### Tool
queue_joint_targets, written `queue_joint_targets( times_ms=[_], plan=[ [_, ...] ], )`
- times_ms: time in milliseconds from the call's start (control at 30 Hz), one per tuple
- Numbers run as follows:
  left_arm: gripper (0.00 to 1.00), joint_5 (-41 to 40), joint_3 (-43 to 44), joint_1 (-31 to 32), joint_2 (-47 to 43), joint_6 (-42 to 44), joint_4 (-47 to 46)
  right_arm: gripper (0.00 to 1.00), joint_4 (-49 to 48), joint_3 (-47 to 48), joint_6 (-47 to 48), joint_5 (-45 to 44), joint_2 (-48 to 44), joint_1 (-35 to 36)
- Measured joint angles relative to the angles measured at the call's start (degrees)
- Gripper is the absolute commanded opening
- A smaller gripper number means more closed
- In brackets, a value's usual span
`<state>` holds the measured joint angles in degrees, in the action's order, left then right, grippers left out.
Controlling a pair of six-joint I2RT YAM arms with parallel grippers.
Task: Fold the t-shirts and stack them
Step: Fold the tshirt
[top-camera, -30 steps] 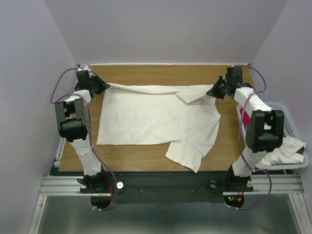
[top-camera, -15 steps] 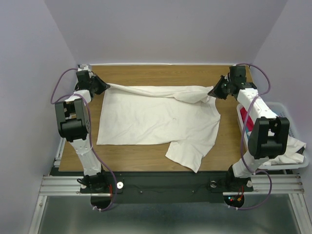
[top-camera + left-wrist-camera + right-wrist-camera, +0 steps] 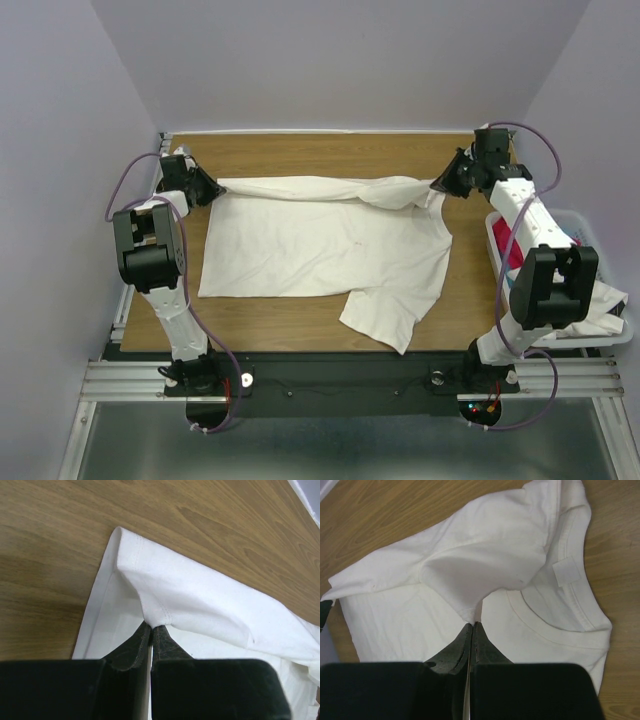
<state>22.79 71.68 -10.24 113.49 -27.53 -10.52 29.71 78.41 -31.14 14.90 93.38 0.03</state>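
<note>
Here the off-white t-shirt [image 3: 320, 250] lies on the tabletop [image 3: 300, 148], its far edge pinched by the left pincer [image 3: 151, 626] and right pincer [image 3: 472, 625]; the basket [image 3: 578, 217] holds a red t-shirt [image 3: 508, 245] and a white t-shirt [image 3: 603, 310].

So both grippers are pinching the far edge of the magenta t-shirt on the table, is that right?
Not quite: the t-shirt pinched by the left gripper and right gripper is off-white, not magenta; the top external view shows it.

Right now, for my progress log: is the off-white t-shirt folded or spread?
Mostly spread: the off-white t-shirt lies flat on the table, far edge pinched by the left claw and right claw.
</note>
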Motion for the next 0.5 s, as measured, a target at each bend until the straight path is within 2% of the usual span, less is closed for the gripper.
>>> queue_joint_targets(
  times_ms=[367,467,500],
  plan=[
    [0.05,-3.0,0.0,0.0,0.0,1.6,0.6,0.02,-0.1,-4.5,0.5,0.0,2.1,0.0],
    [0.11,-4.0,0.5,0.0,0.1,2.2,1.5,0.11,0.1,-6.8,0.8,-0.1,5.0,0.0],
    [0.16,-4.5,1.0,0.0,0.2,2.5,1.8,0.19,0.3,-7.3,0.9,-0.1,5.9,0.0]
  ],
)
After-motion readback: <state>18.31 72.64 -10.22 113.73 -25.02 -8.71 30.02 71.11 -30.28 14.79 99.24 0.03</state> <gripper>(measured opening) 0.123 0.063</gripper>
